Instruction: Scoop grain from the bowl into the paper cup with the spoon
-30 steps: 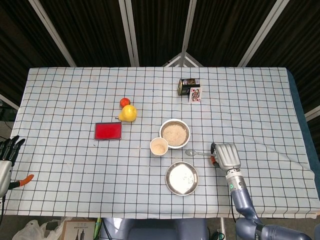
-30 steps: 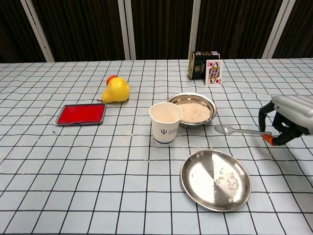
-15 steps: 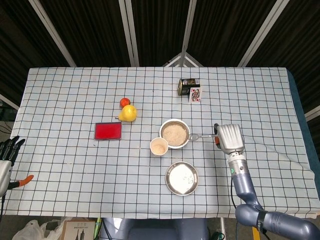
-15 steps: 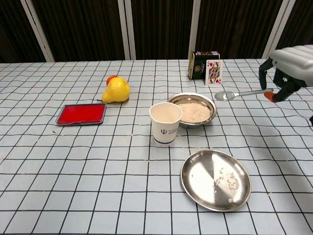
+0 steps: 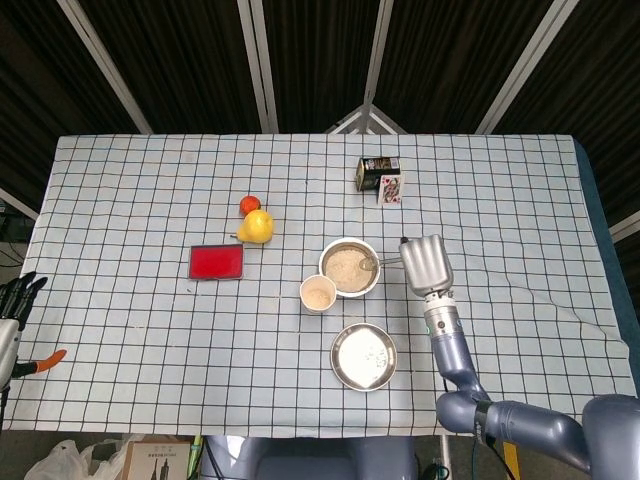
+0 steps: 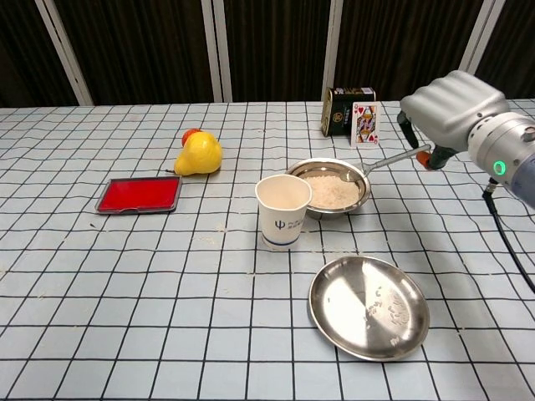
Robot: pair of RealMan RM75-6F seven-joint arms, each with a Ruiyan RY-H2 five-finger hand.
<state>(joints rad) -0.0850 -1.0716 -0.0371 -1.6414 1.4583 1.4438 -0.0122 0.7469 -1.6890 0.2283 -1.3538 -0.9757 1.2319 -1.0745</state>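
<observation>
Head view: right hand just right of the bowl, fingers curled around the spoon handle, spoon tip over the grain at the bowl's right rim; paper cup touching the bowl's lower left; left hand at the desk's far left edge, fingers straight and slightly apart, holding nothing. Chest view: right hand raised above the desk, fingers closed on the spoon handle, which slopes down into the bowl; paper cup upright in front of the bowl.
</observation>
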